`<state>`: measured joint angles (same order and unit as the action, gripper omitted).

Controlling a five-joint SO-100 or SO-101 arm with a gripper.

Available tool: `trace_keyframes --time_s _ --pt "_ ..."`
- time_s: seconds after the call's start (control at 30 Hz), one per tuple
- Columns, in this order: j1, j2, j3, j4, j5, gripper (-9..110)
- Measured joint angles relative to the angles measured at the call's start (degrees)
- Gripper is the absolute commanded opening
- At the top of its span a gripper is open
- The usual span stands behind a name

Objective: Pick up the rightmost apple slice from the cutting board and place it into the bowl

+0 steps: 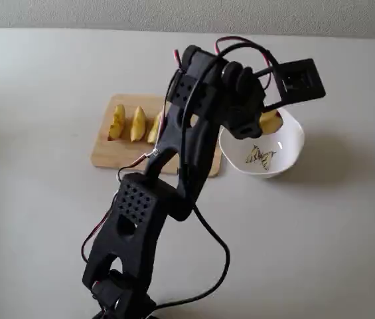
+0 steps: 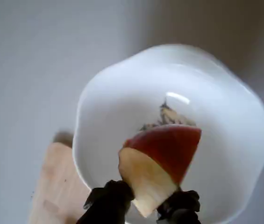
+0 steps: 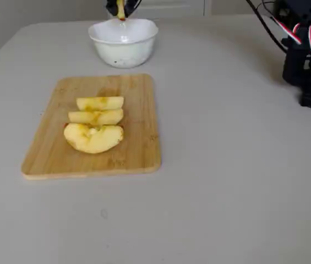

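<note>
In the wrist view, the gripper is clamped on the rightmost apple slice, with one dark fingertip on each side of the slice's lower end. The slice shows pale yellow flesh on its left face and red skin on its upper right. It hangs above the interior of the bowl, clear of the bottom, over the yellow-grey mark printed there.

In a fixed view, the gripper holds the slice just above the wavy rim of the bowl. The cutting board lies near the bowl, apart from it. Three yellow apple wedges lie side by side on the board, with small gaps between them.

In the other fixed view, the arm reaches across the board, hiding its right part. The slice sits over the bowl opening.
</note>
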<state>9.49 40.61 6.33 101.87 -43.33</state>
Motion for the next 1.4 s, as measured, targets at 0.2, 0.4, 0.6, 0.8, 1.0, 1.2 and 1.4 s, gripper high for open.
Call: trace_keyframes --time_s 0.2,0.4,0.6,0.8,1.0,1.2,1.4 --pt "0.4 -0.4 -0.6 -0.2 -0.4 43" --pt "0.1 1.4 -2.4 0.5 3.2 8" --pt "-7.1 20.1 7.2 0.5 13.6 0" --pt "-21.8 54.3 33.0 0.1 28.6 0" --pt "-24.8 96.3 74.3 -9.9 38.3 1" --pt "-16.7 132.1 123.9 -18.8 36.4 0" --pt "-11.9 144.7 152.4 -22.7 33.8 0"
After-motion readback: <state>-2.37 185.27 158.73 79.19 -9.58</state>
